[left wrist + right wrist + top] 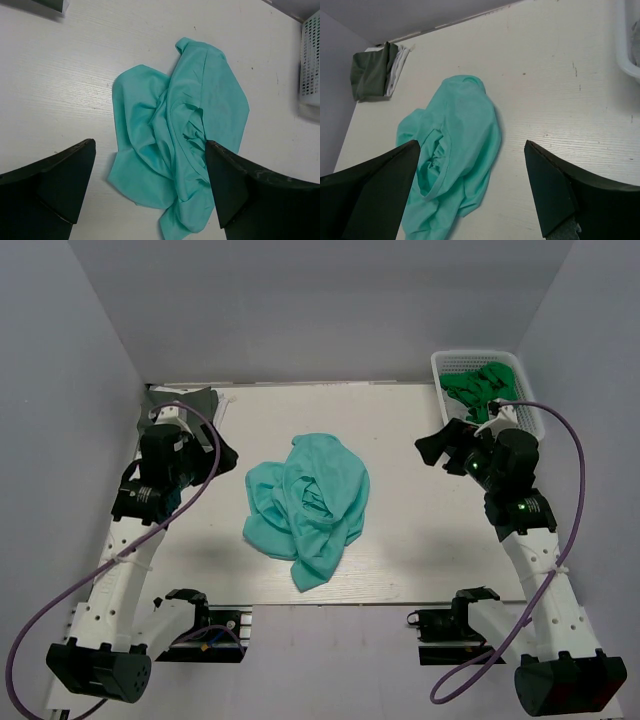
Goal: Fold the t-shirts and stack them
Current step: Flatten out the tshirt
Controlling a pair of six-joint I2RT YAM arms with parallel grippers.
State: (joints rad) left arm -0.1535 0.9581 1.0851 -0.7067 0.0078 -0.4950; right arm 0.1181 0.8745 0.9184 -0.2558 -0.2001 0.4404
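A teal t-shirt (pixel 305 505) lies crumpled in a heap at the middle of the white table (pixel 410 550). A dark grey-olive t-shirt (pixel 180 400) lies folded at the far left corner. My left gripper (pixel 218 445) hovers to the left of the heap, open, with nothing between its fingers. The right gripper (pixel 440 445) hovers to the heap's right, open and holding nothing. From the left wrist, the teal t-shirt (pixel 180 135) lies below the left gripper (pixel 150 145). From the right wrist, the teal t-shirt (pixel 455 145) and the olive t-shirt (pixel 370 75) show beyond the right gripper (pixel 471 143).
A white mesh basket (pixel 475 355) holding green cloth (pixel 480 390) stands at the far right corner, close behind the right arm. A white cloth (pixel 397 65) lies under the folded olive shirt. Grey walls enclose the table on three sides.
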